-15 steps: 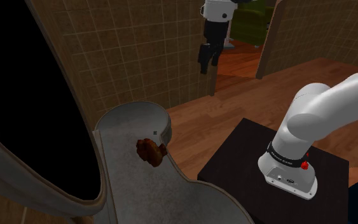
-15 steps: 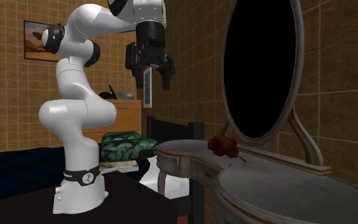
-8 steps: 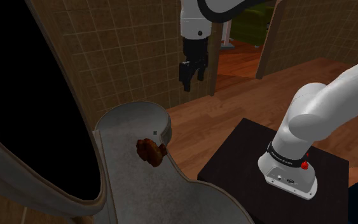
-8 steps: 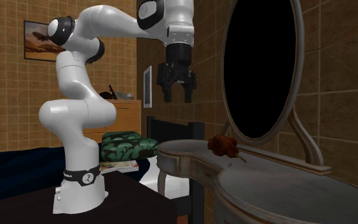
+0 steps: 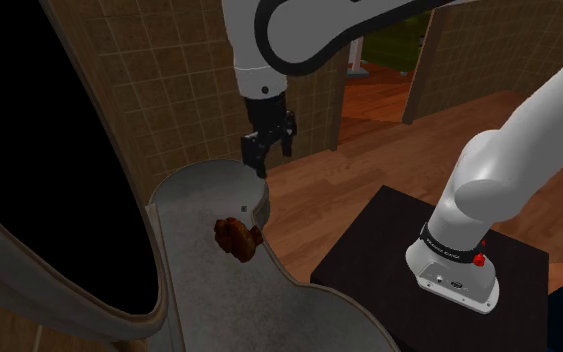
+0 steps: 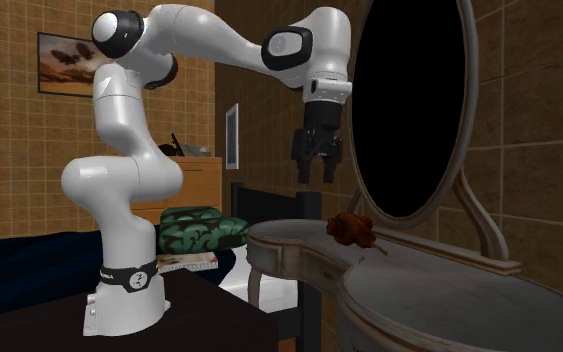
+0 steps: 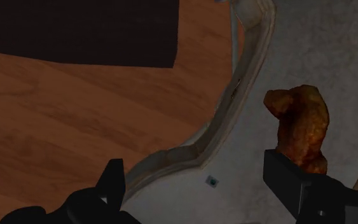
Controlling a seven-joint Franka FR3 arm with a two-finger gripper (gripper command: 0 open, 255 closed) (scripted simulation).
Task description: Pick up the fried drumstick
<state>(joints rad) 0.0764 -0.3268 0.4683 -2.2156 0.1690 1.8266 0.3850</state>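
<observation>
The fried drumstick (image 5: 235, 238) is a brown, crusty piece lying on a grey dressing table (image 5: 209, 300), close to the table's edge. It also lies on the table top (image 6: 419, 290) as the drumstick (image 6: 352, 229) in the second exterior view. My gripper (image 5: 259, 155) hangs open in the air above the table's rounded end, up and to the shoulder view's right of the drumstick. From the other side the gripper (image 6: 314, 172) is above and left of it. In the wrist view the drumstick (image 7: 301, 130) sits just beyond my right finger (image 7: 292, 175), outside the gap of the gripper (image 7: 199, 184).
A tall oval mirror (image 6: 409, 100), drawn black, stands in its frame (image 6: 479, 215) behind the drumstick. The table's raised rim (image 7: 234, 95) borders wooden floor (image 5: 369, 170). My dark stand (image 5: 389, 250) is beside the table. A bed's headboard (image 6: 274, 205) and green cushion (image 6: 199, 228) sit behind it.
The arm has swung from high near the doorway toward the shoulder view's left and downward, bringing the gripper over the table's end. The drumstick has not moved.
</observation>
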